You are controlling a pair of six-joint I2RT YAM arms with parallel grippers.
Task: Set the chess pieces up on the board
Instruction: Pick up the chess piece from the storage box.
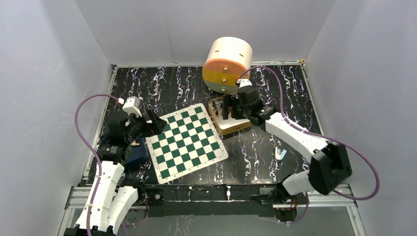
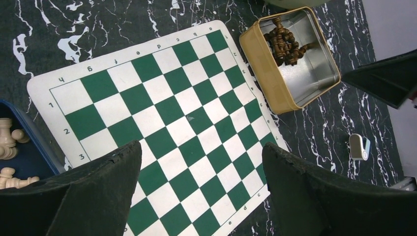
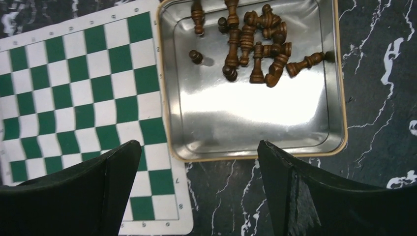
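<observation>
Chess pieces (image 3: pixel 251 44), turned brown wood, shiny tin (image 3: pixel 255 123)

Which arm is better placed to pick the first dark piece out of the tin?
Right. The right gripper hangs open over the tin holding the dark pieces; the left gripper, also open, is at the board's opposite edge, by the blue tray.

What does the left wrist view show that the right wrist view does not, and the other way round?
Only the left wrist view shows the blue box holding pale chess pieces, and a small white object on the table. Only the right wrist view shows the dark chess pieces singly, with a lone piece apart from the heap. Both show the board, bare of pieces, and the tan tin holding the dark ones.
</observation>
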